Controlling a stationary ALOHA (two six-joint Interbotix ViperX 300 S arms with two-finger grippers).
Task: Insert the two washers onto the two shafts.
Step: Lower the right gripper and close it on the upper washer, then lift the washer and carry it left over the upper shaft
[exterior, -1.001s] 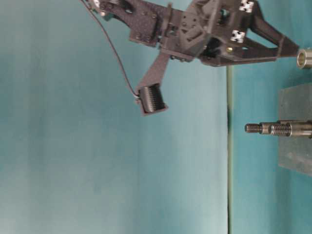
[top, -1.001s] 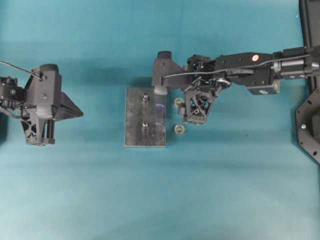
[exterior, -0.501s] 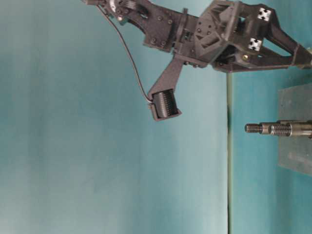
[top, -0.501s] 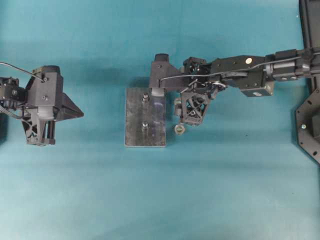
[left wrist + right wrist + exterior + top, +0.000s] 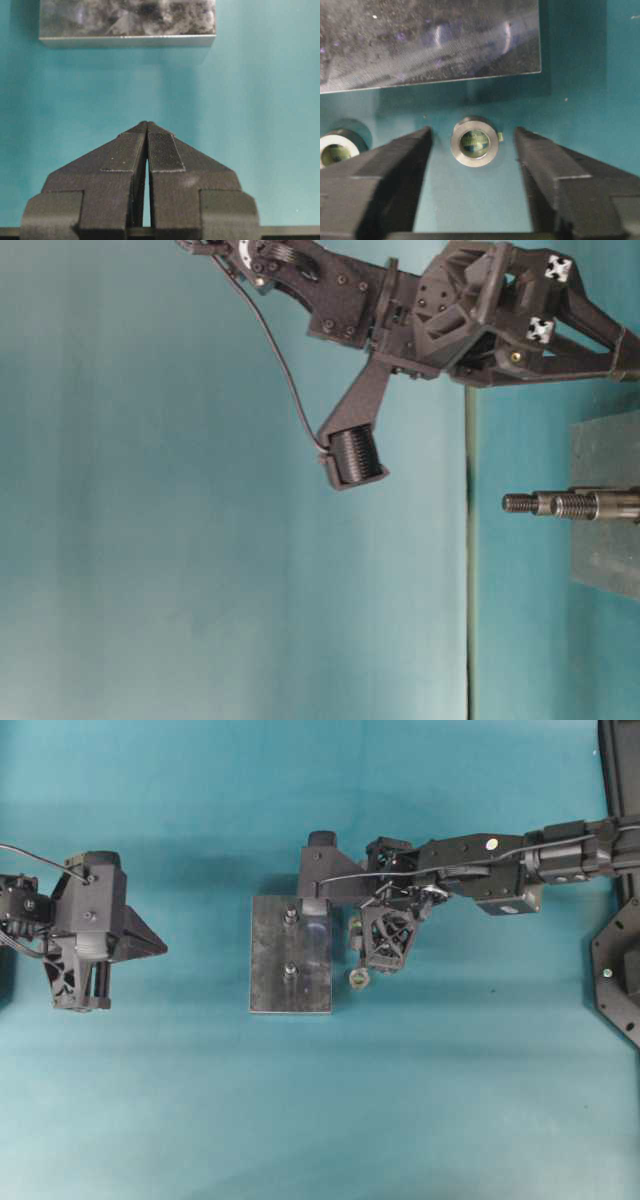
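Broadly, a teal table [image 5: 420,1100] carries a grey metal plate [image 5: 291,955] with two threaded shafts [image 5: 290,916] standing upright on it; no writing or brand can be read anywhere. Well apart from the plate, the left gripper [image 5: 146,131] has its fingers pressed together on nothing. Just beside the plate, the right gripper [image 5: 474,145] is spread – its fingers straddle one washer [image 5: 474,142] lying flat on the table without touching it – while a second washer [image 5: 336,149] lies outside them.
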